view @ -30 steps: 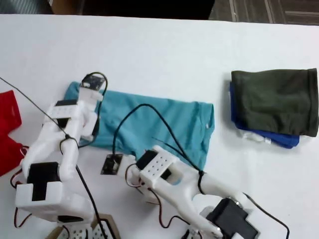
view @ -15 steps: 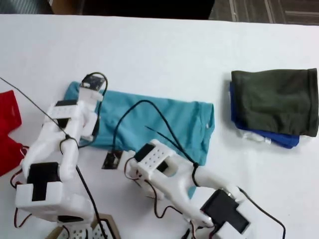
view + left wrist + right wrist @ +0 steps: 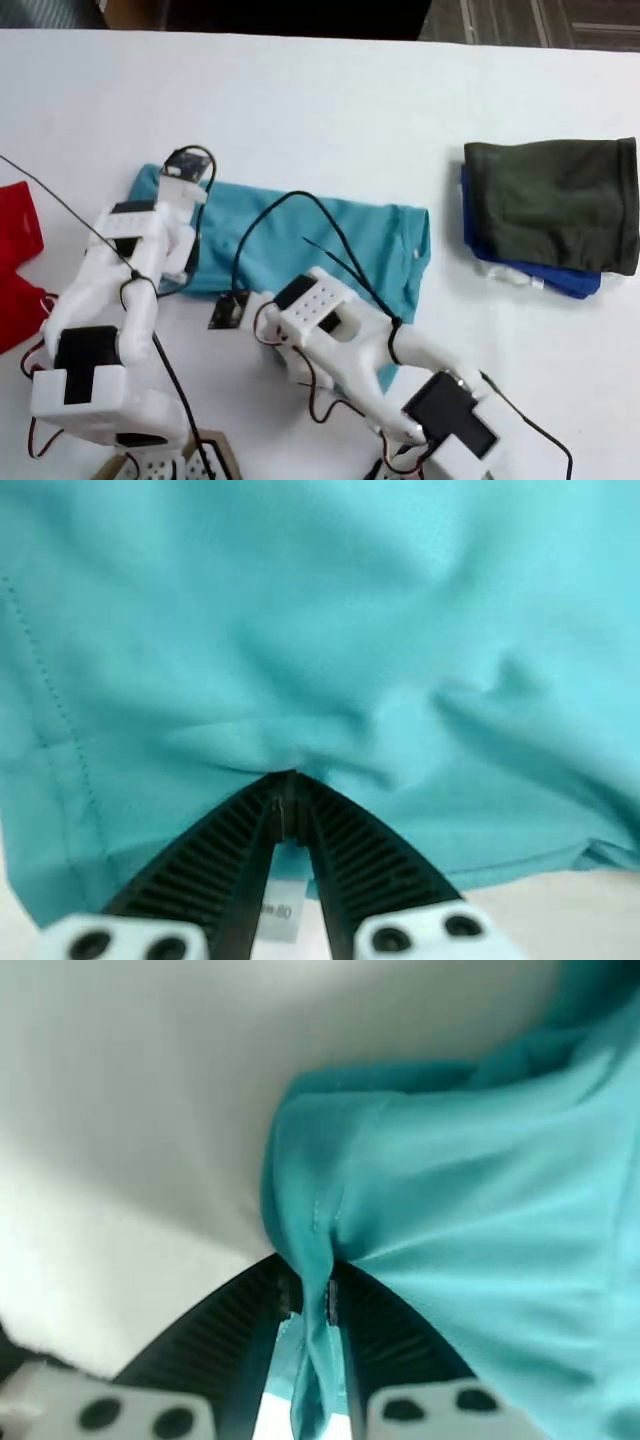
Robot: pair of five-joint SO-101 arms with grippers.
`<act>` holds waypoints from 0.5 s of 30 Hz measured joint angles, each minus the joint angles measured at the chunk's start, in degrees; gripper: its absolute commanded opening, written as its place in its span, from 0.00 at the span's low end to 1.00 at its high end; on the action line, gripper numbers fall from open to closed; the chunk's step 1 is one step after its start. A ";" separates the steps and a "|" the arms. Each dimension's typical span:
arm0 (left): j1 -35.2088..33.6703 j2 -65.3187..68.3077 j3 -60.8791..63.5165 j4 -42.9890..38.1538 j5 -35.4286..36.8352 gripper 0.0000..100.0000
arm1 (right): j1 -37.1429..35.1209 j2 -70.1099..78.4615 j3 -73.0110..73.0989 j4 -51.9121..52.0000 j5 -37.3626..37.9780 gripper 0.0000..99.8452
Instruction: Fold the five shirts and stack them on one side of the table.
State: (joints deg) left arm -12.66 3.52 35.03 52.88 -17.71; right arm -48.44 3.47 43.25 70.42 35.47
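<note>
1. Over the last second the right arm (image 3: 340,335) swung its wrist a little farther up the table (image 3: 300,80), toward the near hem of the teal shirt (image 3: 330,235). The left arm (image 3: 130,250) held its place over the shirt's left end.
2. Seen from its own wrist, the right gripper (image 3: 305,1295) was clamped on a bunched fold of the teal hem, with cloth pinched between the jaws and trailing past them.
3. The left gripper (image 3: 288,805) had its jaws drawn together on a pucker of the same shirt, just beside a small sewn-in label and not far from a stitched seam.
4. The teal shirt lay lengthwise across the middle of the table, and a strip of its fabric was visible under the right arm on the near side.
5. At the right side of the table an olive shirt (image 3: 555,200) sat folded on top of a folded blue shirt (image 3: 540,278) and a white one. A red shirt (image 3: 15,260) lay loose at the left edge, well apart from the pile.
6. With both grippers on the cloth, the small shift read as the start of a fold that would carry the near edge over the body of the shirt.
7. By that reading three shirts were finished, the teal one was in hand, and the red one waited. The likely hazard was the thin hem slipping from either pinch as the fabric was lifted.
</note>
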 measured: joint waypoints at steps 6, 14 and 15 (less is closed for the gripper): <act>0.00 0.00 0.00 0.00 0.00 0.03 | 8.79 -0.62 -7.65 8.00 7.56 0.02; 0.00 0.00 0.00 0.00 0.00 0.03 | 21.45 -2.55 -25.14 16.00 18.20 0.02; 0.00 0.00 0.00 0.00 0.00 0.03 | 21.89 -2.55 -26.90 16.09 19.08 0.02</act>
State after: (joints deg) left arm -12.66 3.52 35.03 52.88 -17.71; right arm -26.55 0.92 16.35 86.51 54.55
